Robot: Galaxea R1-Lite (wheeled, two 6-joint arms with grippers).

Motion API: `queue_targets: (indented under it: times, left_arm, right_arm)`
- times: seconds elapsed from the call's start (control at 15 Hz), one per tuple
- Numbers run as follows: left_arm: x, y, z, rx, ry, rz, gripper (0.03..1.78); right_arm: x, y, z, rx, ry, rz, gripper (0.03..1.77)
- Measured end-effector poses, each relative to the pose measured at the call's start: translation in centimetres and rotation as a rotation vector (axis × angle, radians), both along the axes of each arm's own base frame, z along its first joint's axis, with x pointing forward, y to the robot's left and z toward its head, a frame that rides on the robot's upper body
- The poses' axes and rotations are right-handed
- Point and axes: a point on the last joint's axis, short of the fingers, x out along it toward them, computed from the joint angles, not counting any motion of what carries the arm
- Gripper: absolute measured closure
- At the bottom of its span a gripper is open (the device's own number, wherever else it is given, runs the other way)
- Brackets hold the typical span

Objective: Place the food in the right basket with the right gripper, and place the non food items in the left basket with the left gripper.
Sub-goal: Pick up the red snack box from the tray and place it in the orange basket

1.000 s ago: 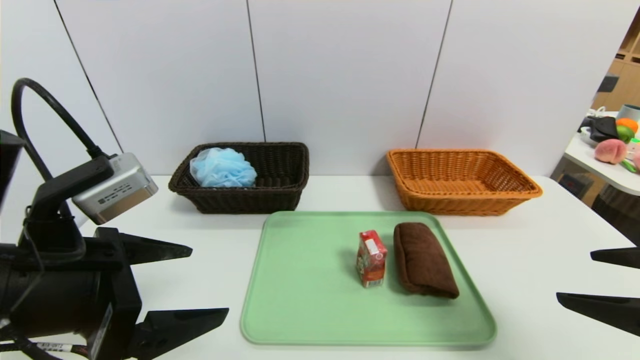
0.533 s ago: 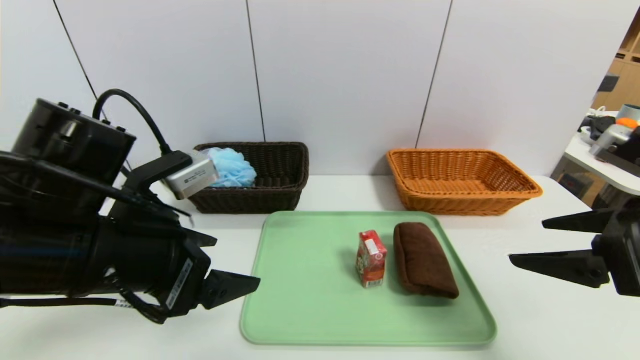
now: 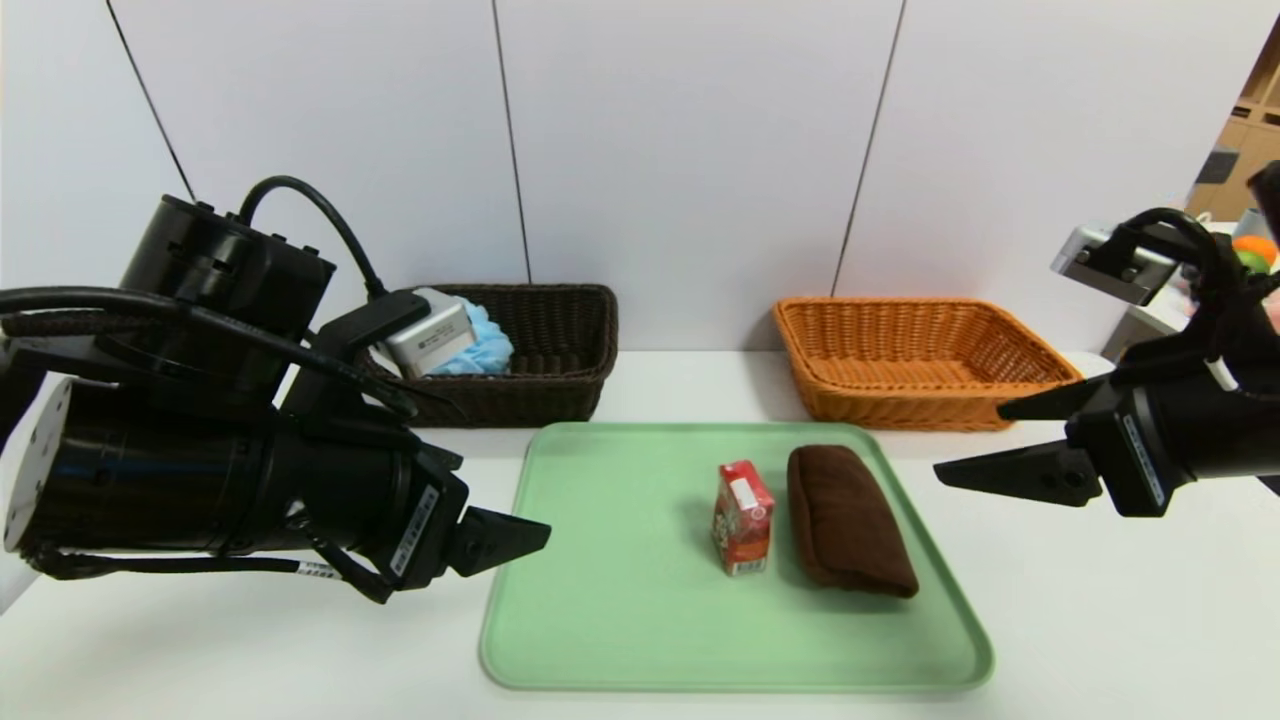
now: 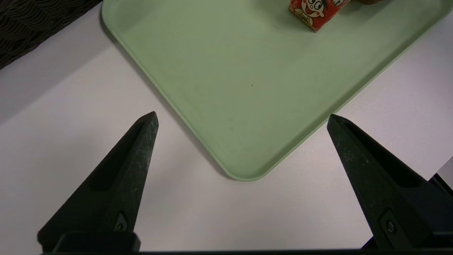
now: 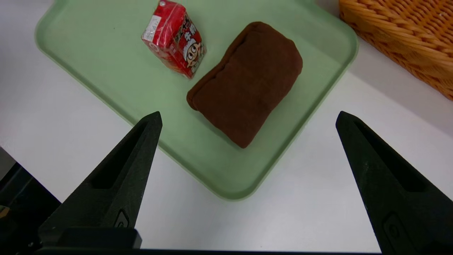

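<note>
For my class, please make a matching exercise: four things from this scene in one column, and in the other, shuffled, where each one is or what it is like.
Column 1
1. bath puff
2. drink carton
3. rolled towel
4. right claw

Column 2
A. dark brown, lying on the green tray
B. open, with nothing between its fingers
C. light blue, inside the nearly black basket
D. red, standing on the green tray

Right pairs: 1-C, 2-D, 3-A, 4-B
</note>
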Motion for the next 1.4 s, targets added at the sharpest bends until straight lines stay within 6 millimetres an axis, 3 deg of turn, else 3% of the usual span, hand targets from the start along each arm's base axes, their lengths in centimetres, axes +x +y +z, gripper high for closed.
queue_targets:
  times: [0.53,1.4]
  left_arm:
    - [0.4,-0.2,-0.2,0.007,0.005,0.007,0.12]
    - [1.8,0.2,0.4,0.027,-0.043,0.103,0.12]
  right_arm:
    - [3.2,2.9,-0.3,-0.03,0.031,0.049,0.1]
    - [4.5,10.4,0.3,-0.049,0.253,-0.09,0.1]
